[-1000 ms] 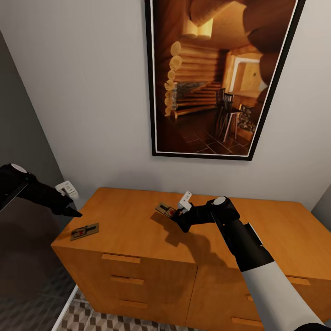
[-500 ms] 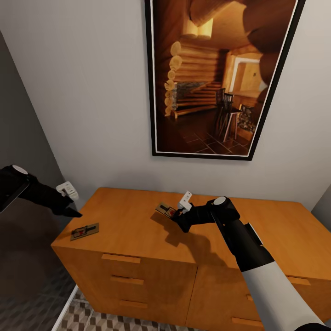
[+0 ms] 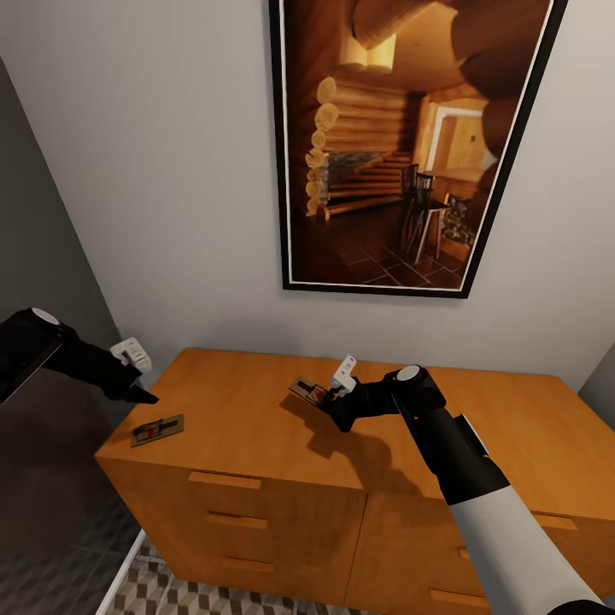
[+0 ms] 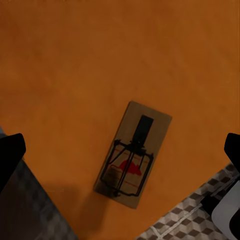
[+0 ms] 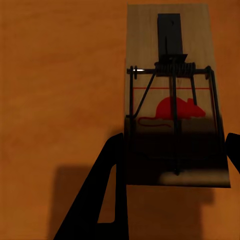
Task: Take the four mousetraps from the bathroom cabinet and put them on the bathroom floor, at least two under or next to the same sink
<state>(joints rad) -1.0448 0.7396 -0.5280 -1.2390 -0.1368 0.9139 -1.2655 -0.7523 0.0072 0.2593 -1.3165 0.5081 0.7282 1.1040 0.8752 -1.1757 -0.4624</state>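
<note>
Two mousetraps are at the cabinet (image 3: 256,410) top as both arms close in on them. Over the past second the left gripper (image 3: 137,389) has crept rightward and slightly lower toward the cabinet's left edge, while the right arm, the traps and the camera have held still. That drift brings the left gripper closer to the left trap (image 3: 157,430), which lies flat near the cabinet's front-left corner, untouched. In the left wrist view that left trap (image 4: 132,155) lies centred well below the spread dark fingertips, nothing between them, with patterned floor (image 4: 185,225) visible past the cabinet edge.

The right gripper (image 3: 329,397) is down at the right trap (image 3: 309,392), near the middle of the top. In the right wrist view the right trap (image 5: 175,95) runs between the fingers, one finger (image 5: 107,195) flanking its near end on each side; the jaws look partly closed around the board, and seem to grip it. The board seems to be held slightly above the wood.

The change suggests the left arm is lining up for a second pickup while the right one waits. Neither trap has reached the floor, so the floor placement by the sink remains entirely ahead, and the other two traps are yet to be accounted for.
</note>
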